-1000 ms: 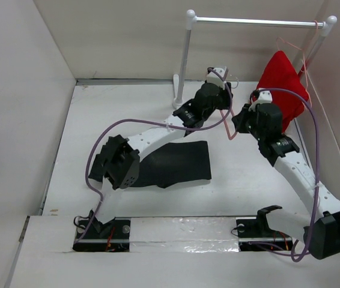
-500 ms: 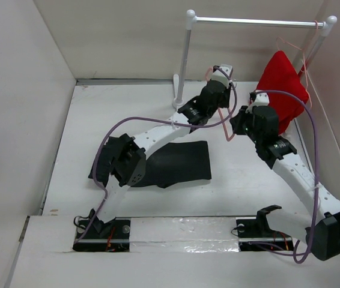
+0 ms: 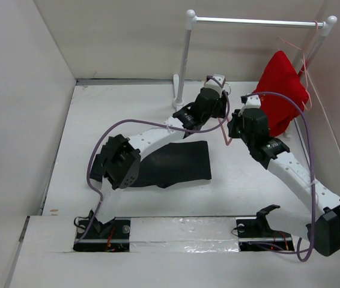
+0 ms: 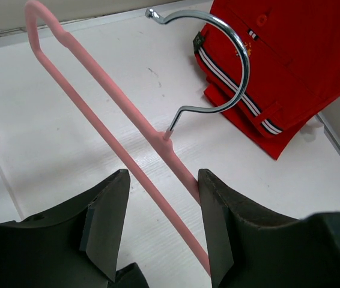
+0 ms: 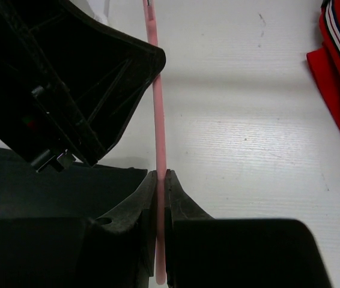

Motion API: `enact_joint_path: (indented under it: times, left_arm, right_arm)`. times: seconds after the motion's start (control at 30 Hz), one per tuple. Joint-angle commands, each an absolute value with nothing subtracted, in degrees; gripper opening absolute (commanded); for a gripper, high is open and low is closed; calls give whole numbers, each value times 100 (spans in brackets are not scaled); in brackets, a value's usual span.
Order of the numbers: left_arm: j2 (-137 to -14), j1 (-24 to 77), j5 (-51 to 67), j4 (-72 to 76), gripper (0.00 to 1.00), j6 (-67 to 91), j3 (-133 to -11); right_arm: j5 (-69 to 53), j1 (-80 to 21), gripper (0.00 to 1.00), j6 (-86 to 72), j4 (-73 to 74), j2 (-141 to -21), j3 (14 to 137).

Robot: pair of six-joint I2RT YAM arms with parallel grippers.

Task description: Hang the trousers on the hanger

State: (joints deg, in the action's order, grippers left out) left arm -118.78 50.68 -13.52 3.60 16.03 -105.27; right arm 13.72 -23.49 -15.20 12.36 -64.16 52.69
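The pink hanger (image 4: 98,90) stands above the table between my two grippers, its metal hook (image 4: 235,57) pointing toward the red garment. My left gripper (image 4: 161,222) is open around it: both pink bars pass between the jaws, and one lies against the right finger (image 4: 218,228). My right gripper (image 5: 160,177) is shut on a thin pink bar of the hanger (image 5: 158,120). The black trousers (image 3: 176,163) lie flat on the table under the left arm, apart from the hanger. In the top view, the left gripper (image 3: 217,84) and right gripper (image 3: 237,123) sit close together at the back.
A white clothes rack (image 3: 187,57) stands at the back, its rail (image 3: 254,22) running right. A red garment (image 3: 281,87) hangs from it on another hanger at the far right. Walls close in the table on the left, back and right.
The left jaws narrowed on the hanger, then spread again. The left wrist came down slightly. The right gripper has shifted a little to the left with the hanger.
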Motion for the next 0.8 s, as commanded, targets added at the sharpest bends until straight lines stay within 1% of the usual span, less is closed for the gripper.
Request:
enact_joint_path:
  times: [0.0,0.17,0.4,0.43,0.5,0.53,0.6,0.63,0.7,0.73,0.77]
  left_arm:
    - [-11382,5062,-1073,501,47,1863,-10380]
    - [-11417,5062,-484,737,47,2161,-10204]
    - [-11285,5062,-71,1081,46,2487,-9721]
    - [-11285,5062,-27,1072,42,2513,-9703]
    - [-11172,5062,-26,1255,32,2575,-9581]
    - [-11110,5062,122,1387,19,2680,-9328]
    - [-10952,5062,228,1617,6,2803,-9133]
    - [-10908,5062,263,1661,0,2865,-8967]
    - [-10680,5010,351,1975,0,3040,-8659]
    - [-10592,4958,369,2125,0,3111,-8257]
    - [-10495,4887,378,2379,0,3285,-8062]
  right_arm:
    - [2047,-2557,0,-1406,844,-6381,5607]
    - [2222,-2847,0,-1389,826,-6407,5643]
    - [2461,-2900,0,-1406,765,-6495,5608]
    - [2426,-2900,0,-1398,608,-6486,5529]
    - [2286,-2953,0,-1371,484,-6486,5476]
    - [2276,-2953,0,-1397,518,-6469,5476]
    - [2329,-3015,0,-1450,623,-6416,5467]
    - [2320,-3015,2,-1476,702,-6381,5458]
    - [2067,-3015,21,-1494,738,-6241,5362]
    - [1961,-3015,29,-1529,825,-6171,5327]
    - [1847,-3067,39,-1547,887,-5987,5274]
